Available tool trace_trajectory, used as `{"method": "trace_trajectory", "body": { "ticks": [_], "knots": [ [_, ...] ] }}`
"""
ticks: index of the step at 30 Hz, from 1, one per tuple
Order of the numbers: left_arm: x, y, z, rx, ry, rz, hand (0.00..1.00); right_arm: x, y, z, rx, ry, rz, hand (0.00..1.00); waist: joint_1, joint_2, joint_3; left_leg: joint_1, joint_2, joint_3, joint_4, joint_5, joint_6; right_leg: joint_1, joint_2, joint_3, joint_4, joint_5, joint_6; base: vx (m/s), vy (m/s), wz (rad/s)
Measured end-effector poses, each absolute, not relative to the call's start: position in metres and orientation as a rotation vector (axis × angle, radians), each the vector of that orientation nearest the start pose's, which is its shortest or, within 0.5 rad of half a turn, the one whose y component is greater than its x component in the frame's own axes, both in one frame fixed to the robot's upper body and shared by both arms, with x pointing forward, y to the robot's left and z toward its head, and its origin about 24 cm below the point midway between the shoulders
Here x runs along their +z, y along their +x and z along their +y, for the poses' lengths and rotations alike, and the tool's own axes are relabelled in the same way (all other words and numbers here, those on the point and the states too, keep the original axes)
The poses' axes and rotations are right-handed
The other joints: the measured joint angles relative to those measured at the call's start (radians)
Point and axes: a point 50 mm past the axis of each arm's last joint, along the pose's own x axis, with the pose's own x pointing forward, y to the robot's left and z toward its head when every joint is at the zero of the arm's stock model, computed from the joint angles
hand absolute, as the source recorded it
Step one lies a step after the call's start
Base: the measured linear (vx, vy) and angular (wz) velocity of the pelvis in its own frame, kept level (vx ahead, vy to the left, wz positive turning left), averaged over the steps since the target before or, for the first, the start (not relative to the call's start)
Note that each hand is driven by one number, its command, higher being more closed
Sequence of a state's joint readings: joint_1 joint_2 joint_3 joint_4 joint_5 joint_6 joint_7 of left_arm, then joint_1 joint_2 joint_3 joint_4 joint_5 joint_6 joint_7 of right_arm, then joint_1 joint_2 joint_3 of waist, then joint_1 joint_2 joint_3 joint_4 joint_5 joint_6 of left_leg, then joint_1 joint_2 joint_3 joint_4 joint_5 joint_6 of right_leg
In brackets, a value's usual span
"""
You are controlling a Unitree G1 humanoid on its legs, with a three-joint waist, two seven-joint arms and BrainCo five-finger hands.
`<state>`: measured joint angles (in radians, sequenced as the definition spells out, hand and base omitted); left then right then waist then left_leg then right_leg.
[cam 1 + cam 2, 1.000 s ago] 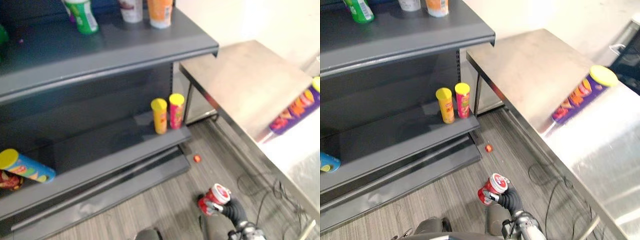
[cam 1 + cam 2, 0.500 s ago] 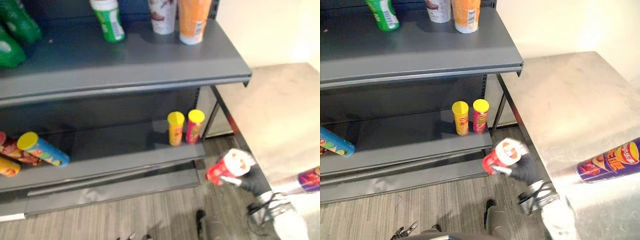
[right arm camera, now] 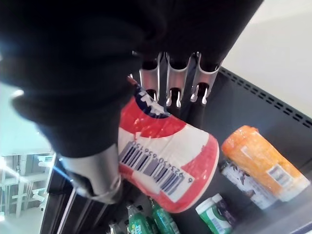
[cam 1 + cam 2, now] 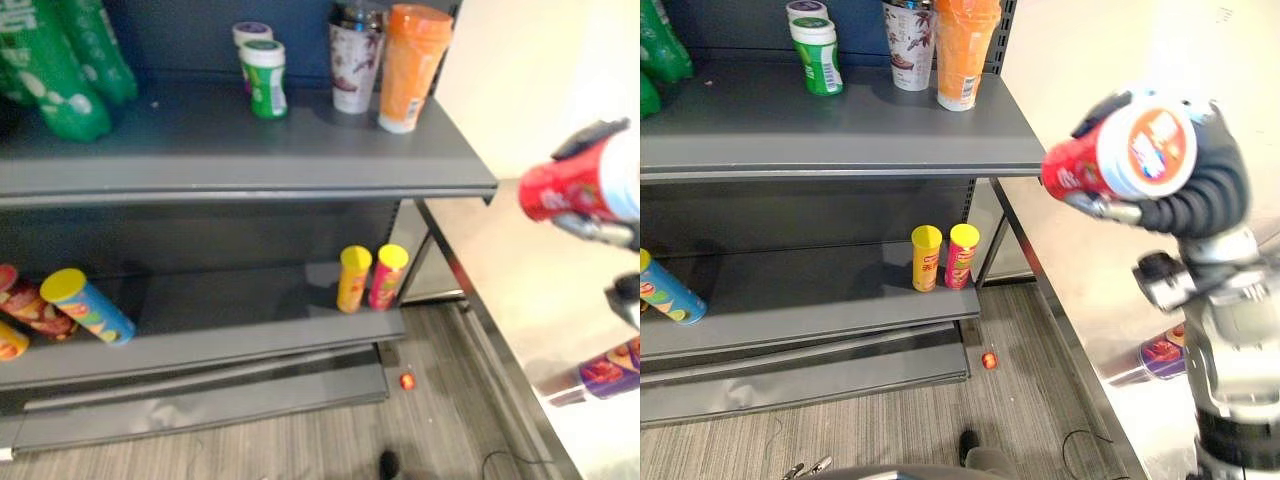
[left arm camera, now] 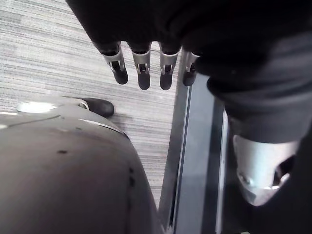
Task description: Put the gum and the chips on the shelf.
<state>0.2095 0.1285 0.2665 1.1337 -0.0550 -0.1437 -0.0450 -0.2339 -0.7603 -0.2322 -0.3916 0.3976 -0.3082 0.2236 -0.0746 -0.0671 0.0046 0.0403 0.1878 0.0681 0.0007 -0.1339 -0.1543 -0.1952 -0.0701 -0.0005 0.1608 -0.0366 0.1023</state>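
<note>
Currently the right hand (image 4: 1200, 190) grips the red gum bottle with a white plastic lid (image 4: 1120, 150): the fingers (image 3: 173, 83) and thumb curl round its body. The bottle is held in the air nearly on its side, base toward the dark grey metal shelf unit (image 4: 250, 165), beyond the right end of the upper shelf and apart from it, above the steel table (image 4: 1070, 250). Labelling on the bottle: a white panel with a black barcode and a row of digits, and an orange emblem on the lid.

The green and white gum bottle (image 4: 266, 78) stands upright on the upper shelf, just beside a white patterned cup (image 4: 355, 65) and an orange tub (image 4: 410, 65).

On the lower shelf two yellow-lidded cans stand side by side, one yellow (image 4: 352, 278) and one pink (image 4: 388, 276).

The left hand (image 5: 142, 73) hangs over the grey floor – fingers straight, holding nothing.
</note>
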Motion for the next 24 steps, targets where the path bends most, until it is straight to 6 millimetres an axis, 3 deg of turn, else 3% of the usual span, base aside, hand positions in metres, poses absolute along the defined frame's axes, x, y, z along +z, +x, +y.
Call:
{"method": "trace_trajectory", "body": {
  "ticks": [6,9,15,24],
  "knots": [
    [-0.166,0.031,0.225,0.318,-0.067,1.163,0.0,0.26,0.284,-0.21,0.348,-0.467,-0.776,1.0,0.051,0.028,-0.009,-0.004,0.001,-0.042,0.0,0.006,0.0,0.022,-0.003,-0.023,-0.01,0.001,0.001,0.0,-0.001,0.17],
    [-0.166,0.032,0.223,0.306,-0.064,1.165,0.0,0.262,0.303,-0.203,0.351,-0.469,-0.73,1.0,0.078,0.033,-0.008,-0.006,0.003,-0.072,0.002,0.008,0.0,0.046,-0.005,-0.049,-0.029,0.008,-0.002,0.0,-0.002,0.23],
    [-0.166,0.031,0.223,0.335,-0.096,1.162,0.0,0.275,0.333,-0.183,0.375,-0.503,-0.67,1.0,0.12,0.037,-0.007,-0.021,0.0,-0.121,0.003,0.018,-0.001,0.078,-0.013,-0.091,-0.064,0.019,-0.001,0.0,0.004,0.24],
    [-0.167,0.028,0.221,0.393,-0.152,1.17,0.0,0.291,0.358,-0.164,0.396,-0.562,-0.599,1.0,0.164,0.045,0.0,-0.029,-0.001,-0.183,0.003,0.028,-0.002,0.114,-0.018,-0.145,-0.089,0.019,-0.001,0.0,-0.006,0.19]
  ]
}}
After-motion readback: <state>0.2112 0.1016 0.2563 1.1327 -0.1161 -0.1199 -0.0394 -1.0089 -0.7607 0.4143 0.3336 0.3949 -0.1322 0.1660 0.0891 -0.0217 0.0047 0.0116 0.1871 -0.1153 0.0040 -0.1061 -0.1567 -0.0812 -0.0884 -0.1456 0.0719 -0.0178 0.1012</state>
